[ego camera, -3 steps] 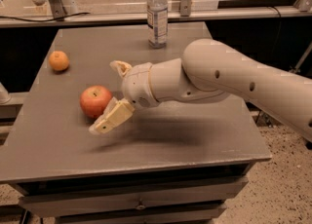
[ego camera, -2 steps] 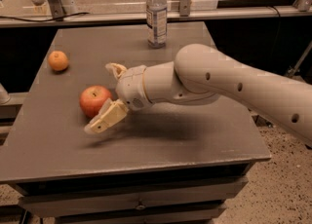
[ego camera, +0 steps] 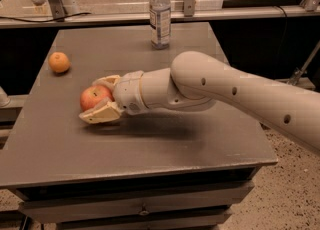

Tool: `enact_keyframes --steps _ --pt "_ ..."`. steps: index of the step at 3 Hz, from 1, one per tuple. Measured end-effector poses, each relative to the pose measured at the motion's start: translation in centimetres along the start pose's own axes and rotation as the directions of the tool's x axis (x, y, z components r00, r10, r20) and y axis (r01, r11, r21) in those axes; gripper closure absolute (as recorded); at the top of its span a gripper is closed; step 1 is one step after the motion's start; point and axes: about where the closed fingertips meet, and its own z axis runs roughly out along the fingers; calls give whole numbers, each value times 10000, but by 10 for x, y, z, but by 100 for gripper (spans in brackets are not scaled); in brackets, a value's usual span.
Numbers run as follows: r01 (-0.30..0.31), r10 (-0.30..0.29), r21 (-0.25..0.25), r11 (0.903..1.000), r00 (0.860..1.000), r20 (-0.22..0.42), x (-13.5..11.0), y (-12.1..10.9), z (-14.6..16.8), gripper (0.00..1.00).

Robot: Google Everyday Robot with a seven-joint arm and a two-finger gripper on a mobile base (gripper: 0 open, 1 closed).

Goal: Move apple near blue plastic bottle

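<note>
Where the grey table (ego camera: pixel 150 149) is viewed from its left side, an orange (ego camera: pixel 59 62) is recorded near the left edge, towards the back, standing alone on the surface. Just right of it and nearer the front, the apple (ego camera: pixel 94 97) is found resting on the table top, red with a yellowish patch on its upper face. The gripper (ego camera: pixel 90 100) is placed around the apple: one cream finger is seen curving over its far upper side and the other is laid along its near lower side, low on the table. Both fingers appear to be closing on the fruit, but the jaws are still open to more than the apple's width with the apple not yet held between them. Further right, at the back edge of the table, the blue plastic bottle (ego camera: pixel 160 16) is noted standing upright, white cap on, well apart from the apple. The pale arm (ego camera: pixel 225 89) is extended across the table from the right edge of the view, its shadow cast beneath it.
</note>
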Motion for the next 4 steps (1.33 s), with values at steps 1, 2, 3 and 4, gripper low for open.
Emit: enact_keyframes --steps 1,2,3,4 --pt "12 -11 229 9997 10000 -33 1 -8 -7 62" --pt "22 -21 513 9987 10000 -27 0 -16 -18 87" --pt "-6 -17 1242 9923 9998 180 -5 -39 -47 100" --pt "-23 -121 2502 9682 9984 559 -18 -84 -104 100"
